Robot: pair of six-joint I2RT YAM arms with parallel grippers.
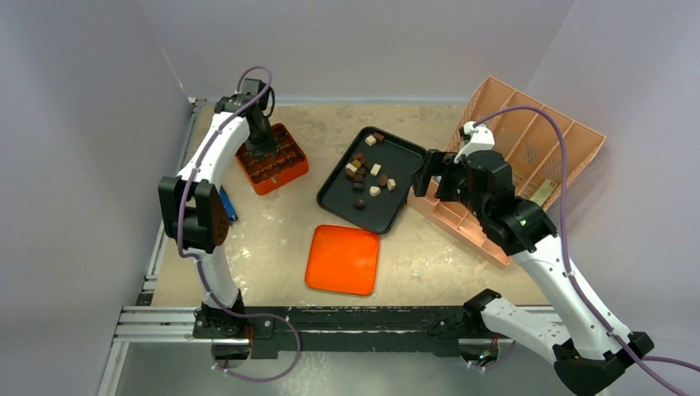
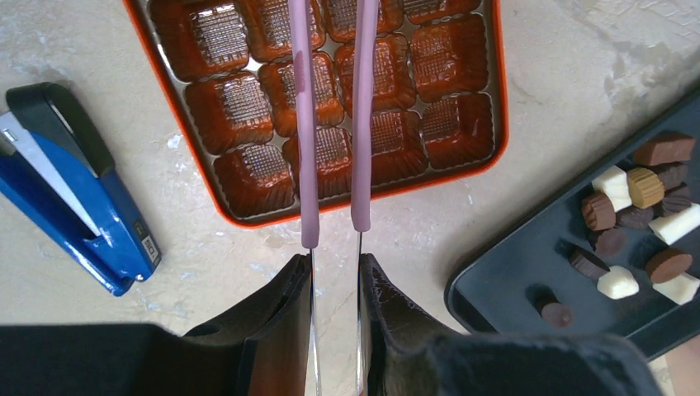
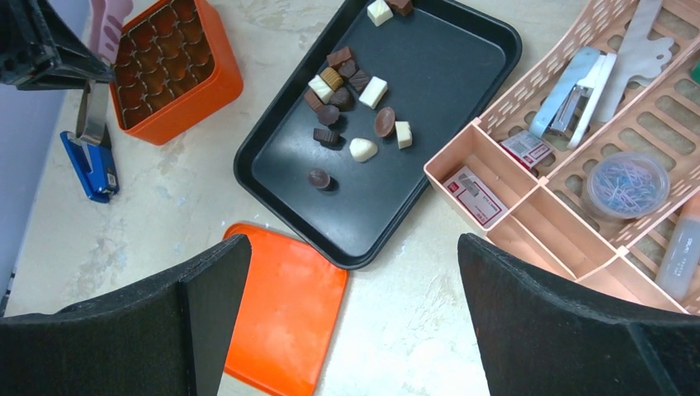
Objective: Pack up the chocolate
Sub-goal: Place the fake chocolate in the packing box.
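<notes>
The chocolate [image 1: 367, 172] lies as several dark, brown and cream pieces on the black tray [image 1: 396, 206], also seen in the wrist views [image 2: 636, 214] [image 3: 351, 91]. My left gripper [image 2: 337, 268] is shut on pink-tipped metal tweezers [image 2: 307, 165]. They reach over the orange compartmented box [image 2: 495, 124], and their tips run out of the view's top. The cells of the box that show hold nothing. In the top view the left gripper [image 1: 262, 136] stands over the box [image 1: 272, 159]. My right gripper [image 3: 353, 247] is wide open and holds nothing, by the tray's right edge.
An orange lid [image 1: 342, 259] lies flat in front of the tray. A blue stapler [image 2: 74, 198] lies left of the box. A pink desk organizer [image 1: 528, 148] with a stapler, clips and staple boxes leans at the right, against the tray's side.
</notes>
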